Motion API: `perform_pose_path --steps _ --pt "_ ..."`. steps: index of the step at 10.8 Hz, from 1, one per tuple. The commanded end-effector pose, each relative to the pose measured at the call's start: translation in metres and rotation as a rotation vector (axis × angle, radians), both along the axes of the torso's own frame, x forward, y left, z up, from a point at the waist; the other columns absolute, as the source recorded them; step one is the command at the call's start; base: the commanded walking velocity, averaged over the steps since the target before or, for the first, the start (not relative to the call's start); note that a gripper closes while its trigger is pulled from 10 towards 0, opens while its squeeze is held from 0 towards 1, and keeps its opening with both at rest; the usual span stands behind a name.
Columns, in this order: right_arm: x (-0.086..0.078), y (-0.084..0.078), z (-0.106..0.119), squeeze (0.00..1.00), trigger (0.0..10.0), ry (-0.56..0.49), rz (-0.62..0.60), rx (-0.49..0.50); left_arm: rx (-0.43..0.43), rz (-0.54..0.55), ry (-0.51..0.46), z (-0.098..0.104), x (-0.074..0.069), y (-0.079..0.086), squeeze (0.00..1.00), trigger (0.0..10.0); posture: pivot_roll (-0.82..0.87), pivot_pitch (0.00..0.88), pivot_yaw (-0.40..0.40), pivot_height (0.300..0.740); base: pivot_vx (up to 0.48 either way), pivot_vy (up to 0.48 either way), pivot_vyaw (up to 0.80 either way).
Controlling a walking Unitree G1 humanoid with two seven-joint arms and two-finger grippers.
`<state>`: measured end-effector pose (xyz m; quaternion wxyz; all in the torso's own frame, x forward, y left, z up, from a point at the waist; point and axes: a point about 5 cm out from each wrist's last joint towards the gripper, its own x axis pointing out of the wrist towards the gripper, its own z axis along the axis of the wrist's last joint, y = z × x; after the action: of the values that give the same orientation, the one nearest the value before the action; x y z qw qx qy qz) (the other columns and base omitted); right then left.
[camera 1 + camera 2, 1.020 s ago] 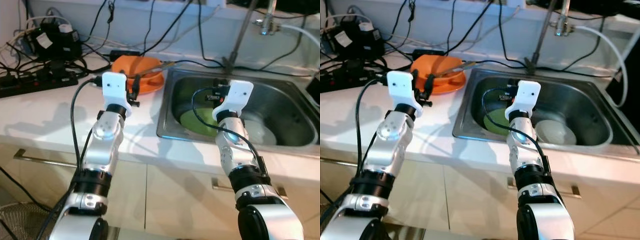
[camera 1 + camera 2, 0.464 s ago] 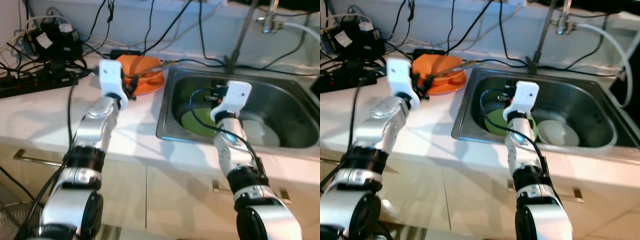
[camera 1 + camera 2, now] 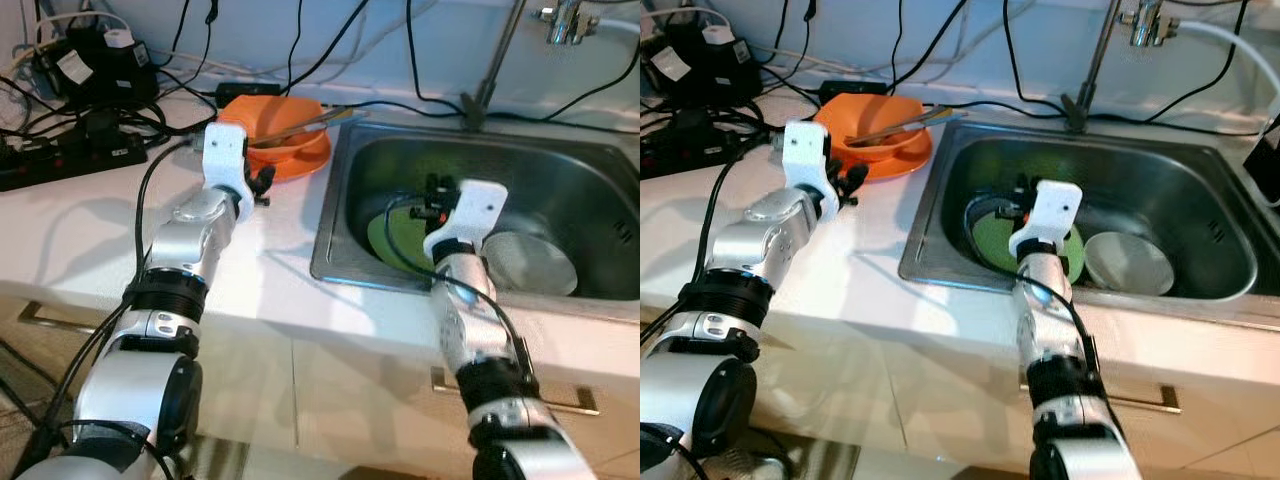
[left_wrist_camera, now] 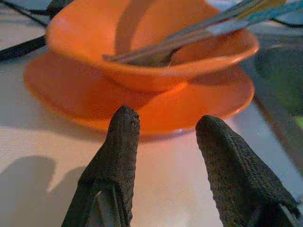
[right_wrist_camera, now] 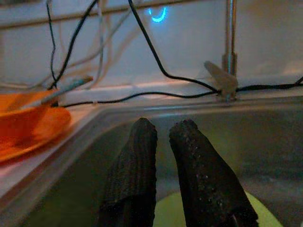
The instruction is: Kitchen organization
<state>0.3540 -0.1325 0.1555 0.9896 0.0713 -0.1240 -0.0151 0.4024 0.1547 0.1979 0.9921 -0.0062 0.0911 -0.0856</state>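
Two silver arms are reaching over a white counter point(image 3: 90, 230) toward a steel sink point(image 3: 940, 215). The left gripper point(image 4: 163, 125) is hovering low over the counter just in front of an orange plate point(image 4: 66, 97), its two black fingers point(image 4: 118, 142) spread apart with nothing between them. An orange bowl point(image 4: 94, 38) is sitting on that plate, and a few utensils point(image 4: 203, 28) are lying in the bowl with their handles sticking out over its rim toward the sink. The right gripper point(image 5: 161, 130) is hanging inside the sink above a green plate point(image 3: 990, 240), its fingers point(image 5: 135, 156) drawn nearly together and gripping nothing. A white plate point(image 3: 1127, 262) is lying on the sink floor just beside the green plate. Black cables point(image 3: 300, 50) are trailing across the back of the counter, a power strip point(image 3: 55, 160) is resting at its far left, and a faucet pipe point(image 3: 1095, 60) is rising behind the basin.
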Motion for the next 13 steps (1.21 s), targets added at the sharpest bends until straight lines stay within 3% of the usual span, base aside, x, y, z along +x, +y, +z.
perform_pose_path --steps 1,6,13 --pt "-0.003 0.002 0.001 0.00 10.0 0.002 0.004 -0.002 0.021 -0.003 0.003 0.008 0.003 0.001 0.00 10.0 0.19 0.085 0.026 0.740 0.000 0.000 0.00" --pt "-0.018 0.012 -0.003 0.00 10.0 0.034 0.022 0.017 0.022 0.016 -0.032 0.023 0.012 0.007 0.00 10.0 0.16 0.134 0.035 0.740 0.000 0.000 0.00" --pt "-0.041 0.000 -0.004 0.00 10.0 0.070 -0.017 0.009 0.048 0.002 -0.029 0.026 0.018 0.006 0.00 10.0 0.10 0.187 0.047 0.740 0.000 0.000 0.00"
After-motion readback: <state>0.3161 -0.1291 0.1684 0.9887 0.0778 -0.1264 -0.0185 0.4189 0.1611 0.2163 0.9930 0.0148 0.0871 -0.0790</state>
